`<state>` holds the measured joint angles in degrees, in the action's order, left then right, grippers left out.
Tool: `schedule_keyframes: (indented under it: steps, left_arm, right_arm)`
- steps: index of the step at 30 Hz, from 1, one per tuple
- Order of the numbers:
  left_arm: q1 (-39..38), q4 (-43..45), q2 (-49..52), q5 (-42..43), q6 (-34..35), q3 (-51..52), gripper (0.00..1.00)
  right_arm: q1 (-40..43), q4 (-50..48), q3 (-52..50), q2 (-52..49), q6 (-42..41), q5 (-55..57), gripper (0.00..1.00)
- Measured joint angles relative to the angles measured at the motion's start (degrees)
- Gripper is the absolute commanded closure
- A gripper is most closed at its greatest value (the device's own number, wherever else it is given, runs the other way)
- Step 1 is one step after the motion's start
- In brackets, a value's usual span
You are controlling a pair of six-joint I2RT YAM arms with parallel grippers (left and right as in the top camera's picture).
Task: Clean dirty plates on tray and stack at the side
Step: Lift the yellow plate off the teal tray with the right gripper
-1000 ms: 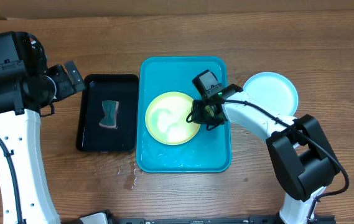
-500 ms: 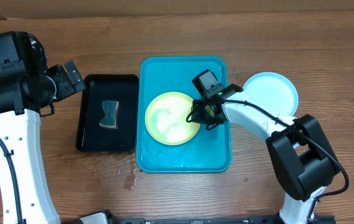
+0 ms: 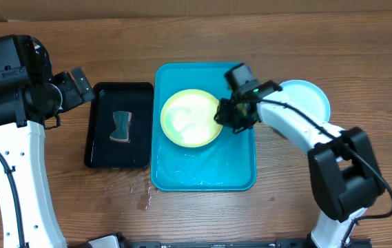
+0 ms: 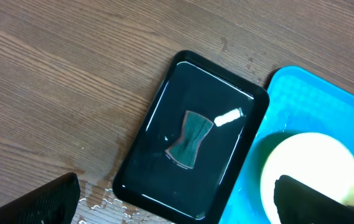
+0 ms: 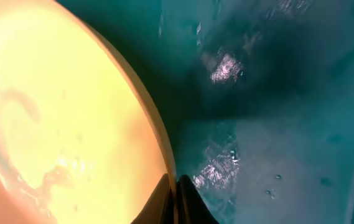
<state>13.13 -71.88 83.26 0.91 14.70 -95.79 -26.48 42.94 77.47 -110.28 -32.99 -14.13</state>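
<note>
A pale yellow-green plate (image 3: 189,118) hangs tilted over the cyan-blue tray (image 3: 202,180), wet and streaked. My right gripper (image 3: 222,114) is shut on its right rim; in the right wrist view the fingers (image 5: 175,193) pinch the plate's edge (image 5: 58,112) above the wet tray floor (image 5: 288,155). A light cyan plate (image 3: 306,100) lies on the table to the right of the tray. My left gripper (image 3: 71,86) is open and empty, high above the black tray; in the left wrist view its fingers (image 4: 177,208) frame that tray. A third plate is not in view.
A smaller black tray (image 3: 102,155) holding water and a dark sponge (image 3: 121,127) stands left of the cyan-blue tray; both also show in the left wrist view, the black tray (image 4: 251,93) and the sponge (image 4: 189,140). Water drops lie on the table by its front corner.
My right gripper has lifted the yellow-green plate off the tray floor and moved it up and toward the far side. The left arm has not moved.
</note>
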Motion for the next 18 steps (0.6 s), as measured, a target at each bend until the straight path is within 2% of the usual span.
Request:
schedule_keyframes:
  steps: [4, 9, 18]
  left_arm:
    - [0.0, 0.0, 0.0, 0.0, 0.0, 0.0, 0.0]
    - [0.0, 0.0, 0.0, 0.0, 0.0, 0.0, 0.0]
    - [0.0, 0.0, 0.0, 0.0, 0.0, 0.0, 0.0]
  right_arm:
    - [0.0, 2.0, 3.6, 1.4, -0.1, -1.0, 0.96]
    - [-2.3, 0.1, 4.4, 1.5, -2.2, 0.2, 0.96]
    - [-16.0, -7.4, 4.4, 1.5, -7.8, 14.8, 0.96]
